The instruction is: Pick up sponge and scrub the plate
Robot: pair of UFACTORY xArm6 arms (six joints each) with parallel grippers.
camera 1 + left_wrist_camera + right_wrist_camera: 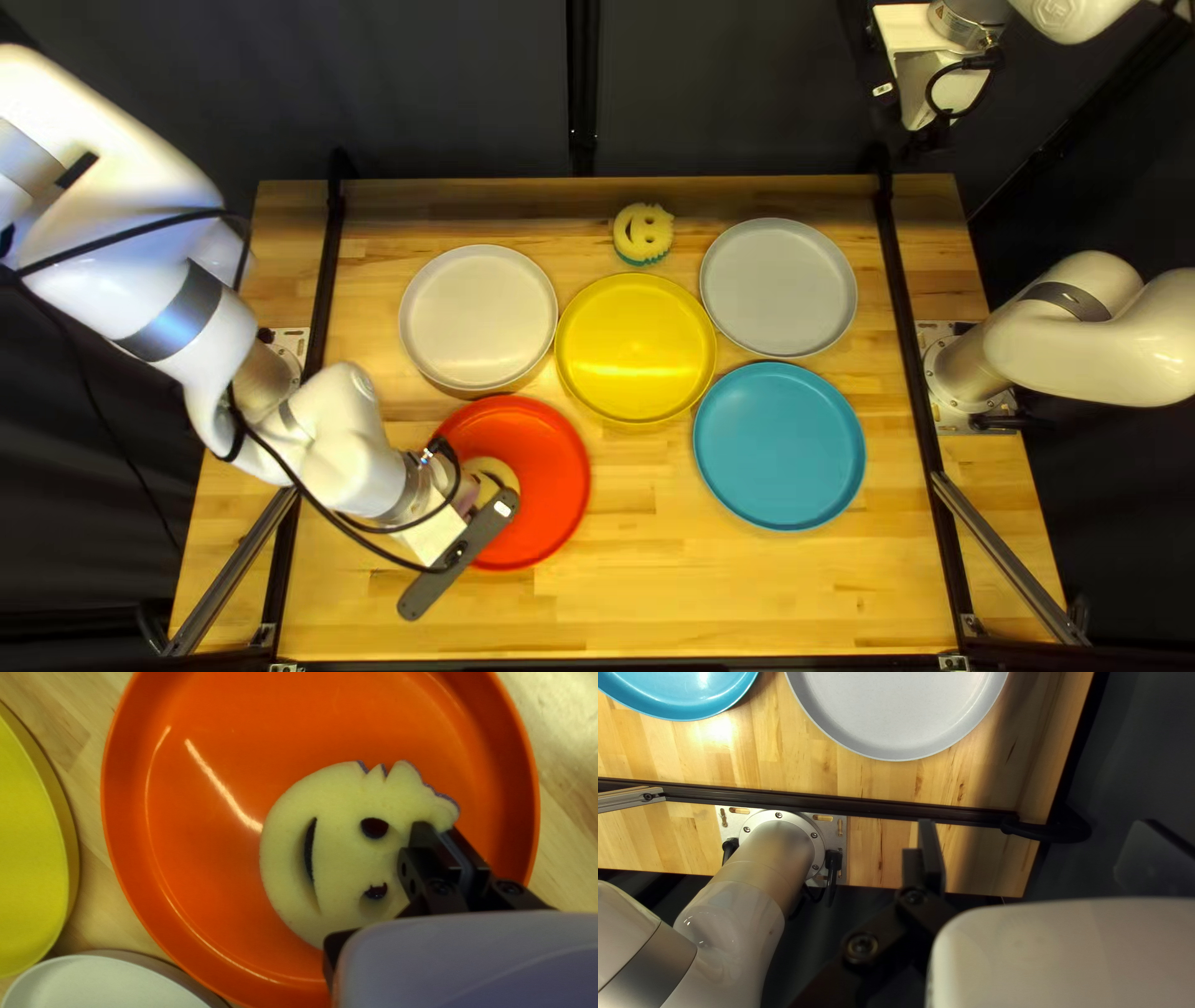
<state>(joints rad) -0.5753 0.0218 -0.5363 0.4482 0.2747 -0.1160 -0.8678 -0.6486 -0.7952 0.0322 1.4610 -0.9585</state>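
Evidently, the left claw (pixel 440 832) is clamped on the sponge (pixel 339 852). Top left view: from it, the red plate (pixel 548 479) extends mainly toward three o'clock.

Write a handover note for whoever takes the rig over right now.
Left gripper: shut on the edge of the smiley sponge.
Right gripper: open, nothing between its fingers, raised past the table's far right corner.
Job's things: the held sponge is at the red plate, within its rim as the wrist view shows it. Another smiley sponge sits beyond the yellow plate.
Done: sponge picked up and brought to a plate. Whether any scrubbing has happened, I cannot tell.
Left: probably scrub the red plate.
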